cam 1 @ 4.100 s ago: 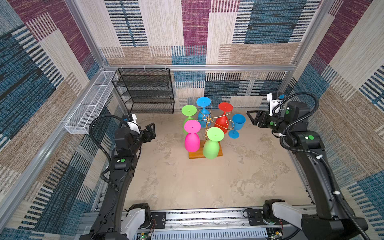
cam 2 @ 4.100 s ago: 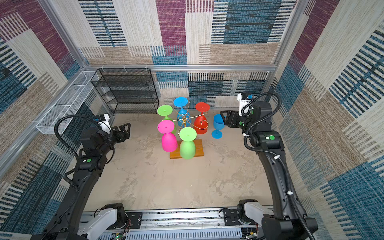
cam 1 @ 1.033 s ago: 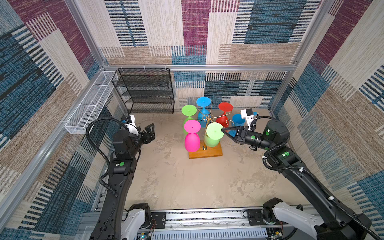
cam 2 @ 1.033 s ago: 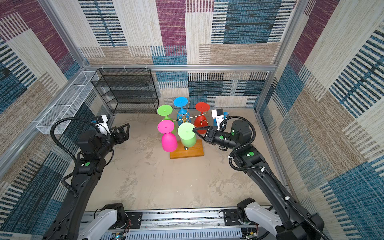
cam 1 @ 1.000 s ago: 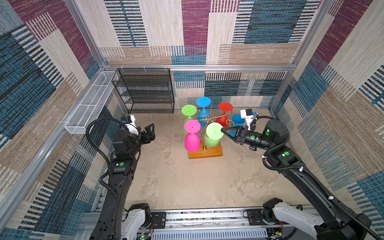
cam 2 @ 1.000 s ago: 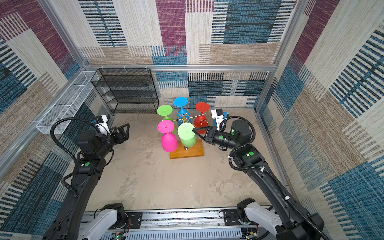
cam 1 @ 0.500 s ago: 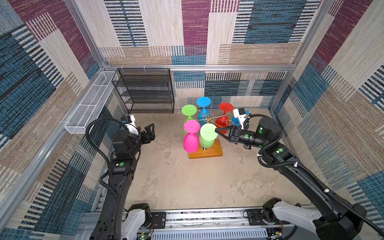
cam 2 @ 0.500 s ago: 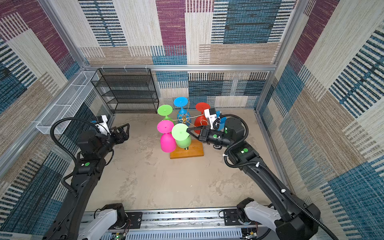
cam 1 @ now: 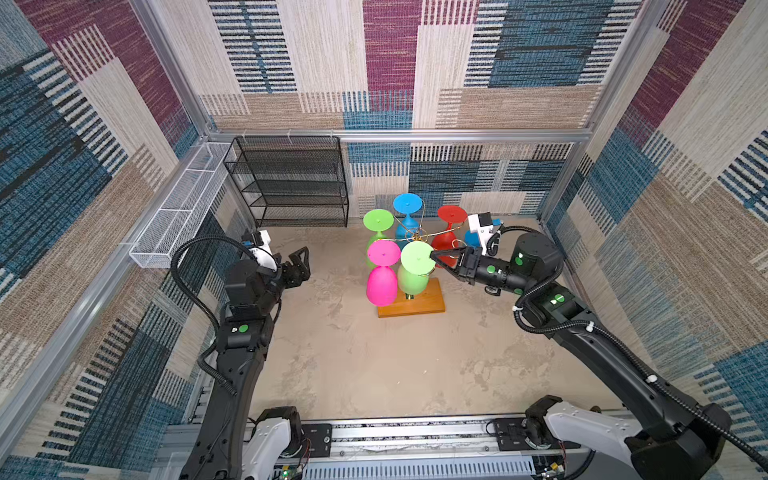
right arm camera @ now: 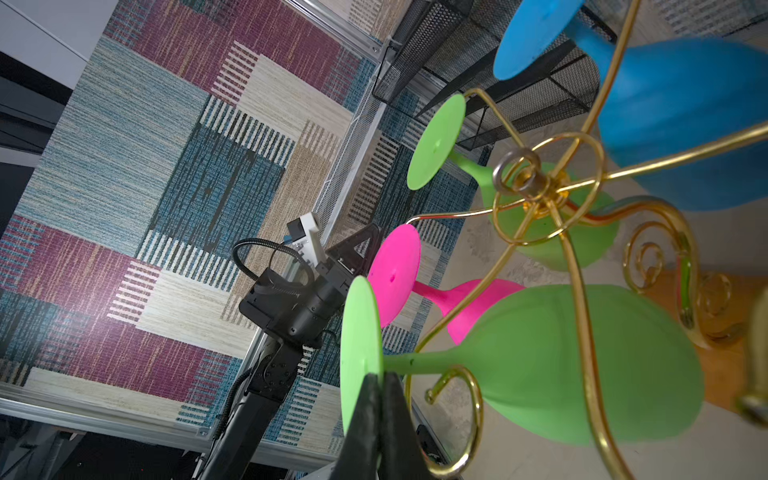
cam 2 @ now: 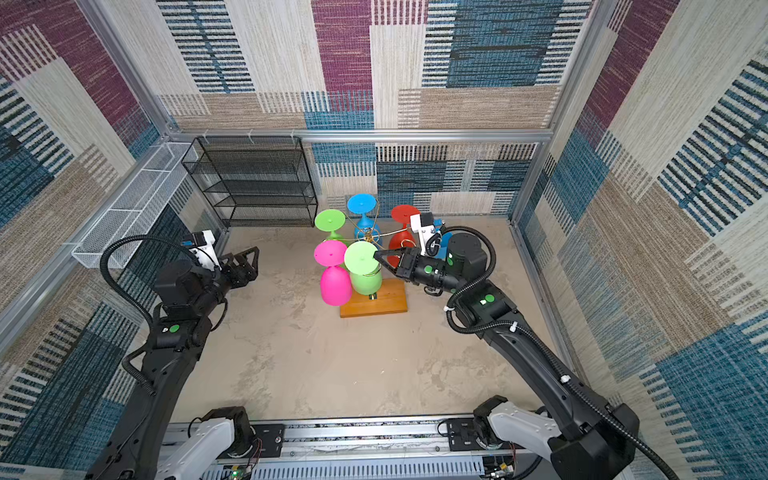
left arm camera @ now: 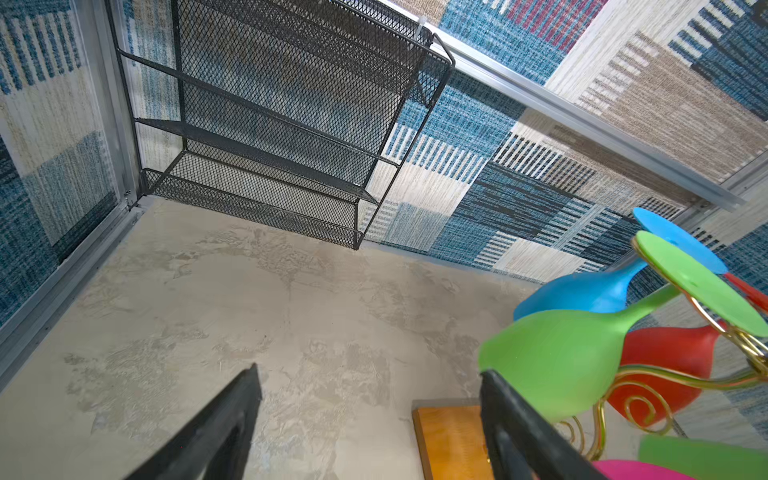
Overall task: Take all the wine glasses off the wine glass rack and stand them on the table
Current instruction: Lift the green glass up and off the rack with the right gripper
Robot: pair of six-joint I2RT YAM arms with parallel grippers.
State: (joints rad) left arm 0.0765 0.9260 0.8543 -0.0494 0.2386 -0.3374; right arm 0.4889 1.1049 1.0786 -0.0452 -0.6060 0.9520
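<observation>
One pink glass (cam 1: 381, 286) beside green wine glass (cam 1: 413, 279) pinched by right hand (cam 1: 432, 254).

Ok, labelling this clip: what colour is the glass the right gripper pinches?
Light green: the wine glass shows best in the right wrist view.

I'm sweeping both top views and both wrist views now, and I can read no text, label, brand or number anywhere. The only marks I pick up are plain green dot stickers (cam 1: 243, 328), one on the left arm (cam 1: 232, 374) and more on the right arm (cam 1: 602, 345). They carry no writing.
</observation>
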